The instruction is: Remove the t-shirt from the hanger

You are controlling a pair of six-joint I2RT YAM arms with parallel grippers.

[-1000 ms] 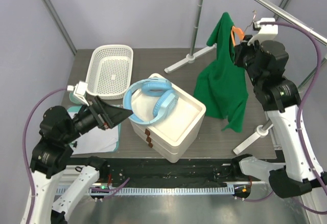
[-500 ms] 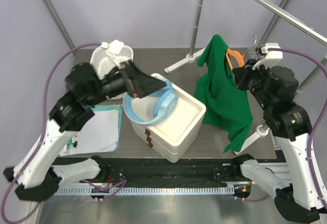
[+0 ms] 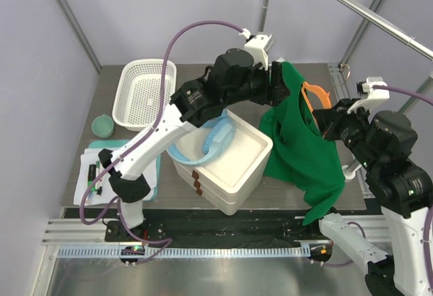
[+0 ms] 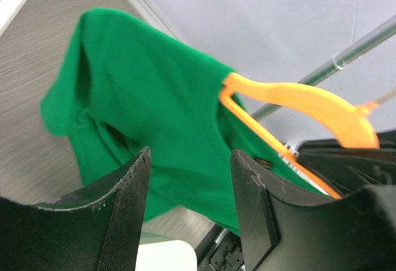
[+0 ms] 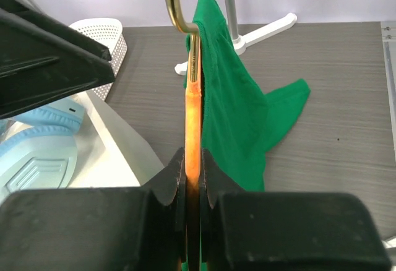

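Overhead, the dark table (image 3: 203, 76) carries two arms. The t-shirt (image 3: 301, 151) is held up in the air at the right of the table, beside the white box (image 3: 247, 157), draped over the orange hanger (image 3: 316, 97).

View differences:
- Only the top view shows the box, the white basket (image 3: 143, 93), the blue headphones (image 3: 215, 140) in the box and the teal cup (image 3: 103, 125) together.
- Left wrist view: the left gripper (image 4: 190, 159) has its jaws part open, with the t-shirt (image 4: 142, 110) filling the gap beyond them. Whether the pads touch cloth, cannot tell. One bare arm of the hanger (image 4: 297, 101) sticks out of the neck.
- Right wrist view: the right gripper (image 5: 193, 159) is clamped on the hanger (image 5: 193, 110), seen edge-on, with the metal hook (image 5: 176, 5) above. The t-shirt (image 5: 232, 104) hangs to the right of it.

Count: 1 t-shirt, 1 hanger, 1 box, 1 basket, 1 headphone pair, 1 cup, 2 grippers (left gripper (image 3: 277, 86), right gripper (image 3: 321, 123)).
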